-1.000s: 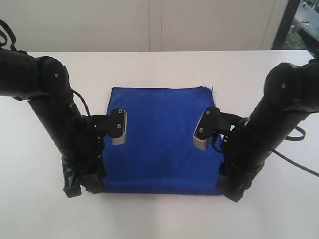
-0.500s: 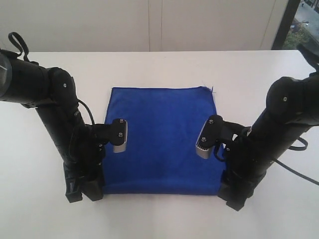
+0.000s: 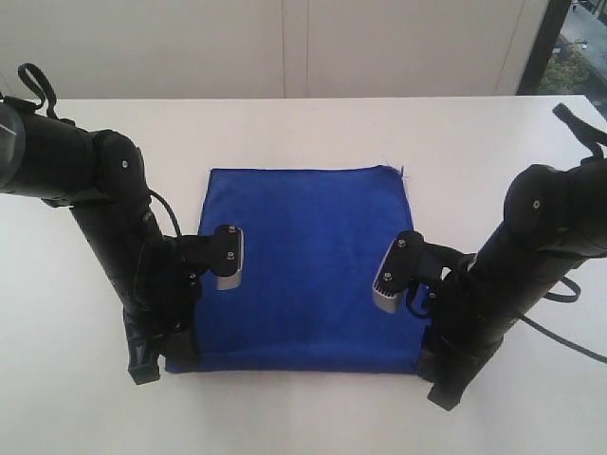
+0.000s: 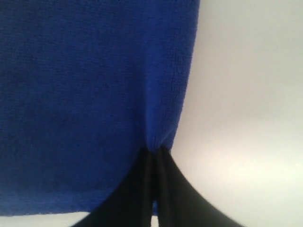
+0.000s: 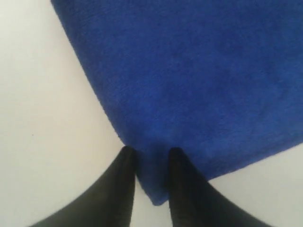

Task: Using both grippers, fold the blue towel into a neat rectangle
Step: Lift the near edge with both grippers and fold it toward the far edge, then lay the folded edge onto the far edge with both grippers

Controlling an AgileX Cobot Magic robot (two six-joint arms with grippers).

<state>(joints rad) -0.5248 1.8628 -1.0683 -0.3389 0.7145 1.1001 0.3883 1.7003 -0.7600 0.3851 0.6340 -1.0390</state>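
Observation:
The blue towel lies flat on the white table, with a small thread tag at its far right corner. My left gripper is down at the towel's near left corner. In the left wrist view its black fingers are pressed together, and my left gripper is shut on the towel edge, which puckers at the tips. My right gripper is at the near right corner. Its fingers stand apart, and my right gripper straddles the towel corner lying between them.
Both black arms lean in over the towel's side edges, with their silver camera blocks hanging above the cloth. Bare white table surrounds the towel. A pale wall runs behind the table's far edge.
Both arms have sunk and drawn toward the towel's near corners. The left fingers have closed on the near left corner. The right fingers have narrowed around the near right corner.

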